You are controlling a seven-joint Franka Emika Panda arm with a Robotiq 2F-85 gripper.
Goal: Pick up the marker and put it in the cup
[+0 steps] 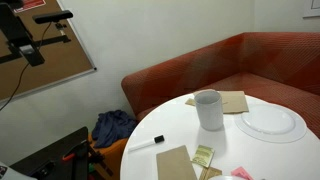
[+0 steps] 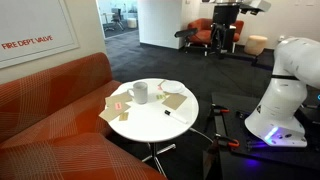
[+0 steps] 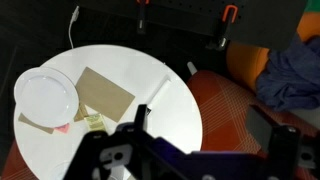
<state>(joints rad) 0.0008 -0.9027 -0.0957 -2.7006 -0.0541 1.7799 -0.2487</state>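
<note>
High above the table (image 3: 175, 95) the hand (image 3: 195, 160) hangs spread and empty, since the marker (image 1: 145, 142) lies flat near the rim, calling for a top-down pinch, with the cup (image 1: 208, 108) upright to receive it.

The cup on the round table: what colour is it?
Plain white to light grey cup, clearest in an exterior view.

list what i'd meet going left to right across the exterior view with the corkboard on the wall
crumpled blue cloth → slim white marker with black cap → flat brown paper sheet → plain white cylindrical cup → flat round white plate
</note>
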